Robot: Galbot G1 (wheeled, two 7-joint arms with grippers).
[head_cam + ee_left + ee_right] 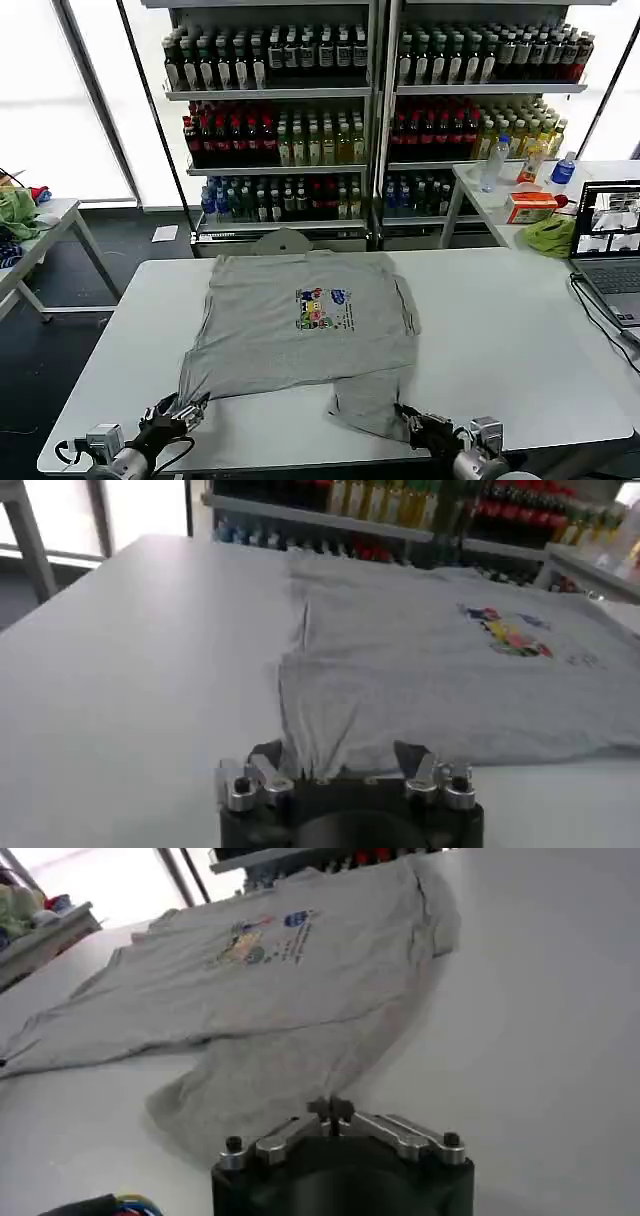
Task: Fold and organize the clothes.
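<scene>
**Shirt flat, both grippers at its near hem**

Head view: the grey shirt (300,330) lay print-up on the white table (520,340), one hem flap trailing toward me. My left gripper (172,415) sat at the shirt's near left corner, my right gripper (425,428) at the edge of the trailing flap, presumably staged for a fold.

Left wrist view: my left gripper (345,770) stood with fingers apart, straddling the hem.

Right wrist view: my right gripper (330,1113) had fingertips pressed together, pinching cloth at the flap's edge.
</scene>
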